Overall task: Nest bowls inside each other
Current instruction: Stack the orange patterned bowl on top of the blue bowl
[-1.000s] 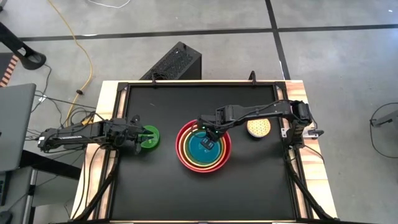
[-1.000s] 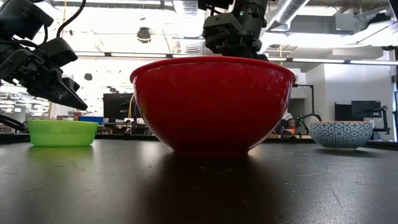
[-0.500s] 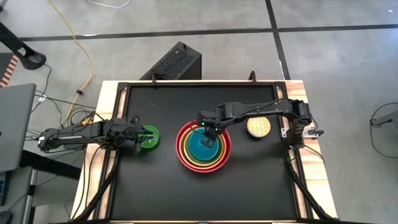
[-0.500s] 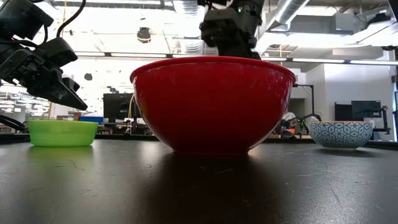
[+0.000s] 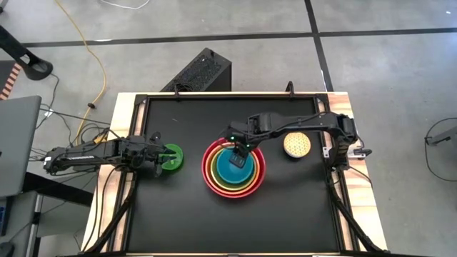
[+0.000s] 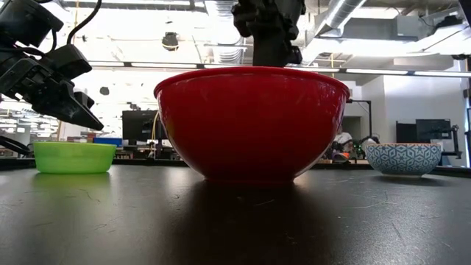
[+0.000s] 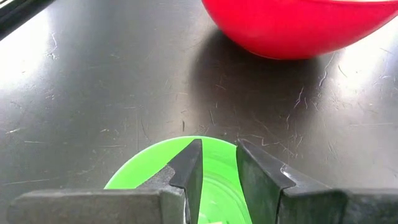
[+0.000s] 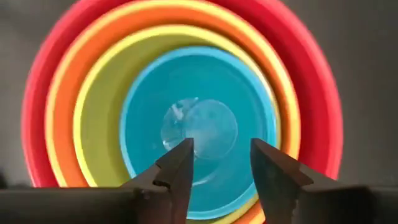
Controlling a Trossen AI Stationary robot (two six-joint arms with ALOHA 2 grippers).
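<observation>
Left of the red bowl (image 5: 210, 180), my left gripper (image 5: 158, 158) hangs over the small green bowl (image 5: 171, 158), fingers (image 7: 189, 167) slightly parted, grasping nothing. Above the red bowl, my right gripper (image 8: 219, 163) is released and empty over the teal bowl (image 8: 198, 124), nested inside lime and orange. Right of it sits the speckled bowl (image 5: 297, 145). Dropping the green one in first would block that speckled bowl's seat.

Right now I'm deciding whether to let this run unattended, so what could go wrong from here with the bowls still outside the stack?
1. The left gripper, jaws open, sits over the small bright green plastic bowl; a shallow rim grip could slip.
2. The speckled pale yellow bowl should go into the teal blue plastic bowl first; the wrong order would block nesting.
3. The right gripper hangs above the stack and could bump it.
</observation>
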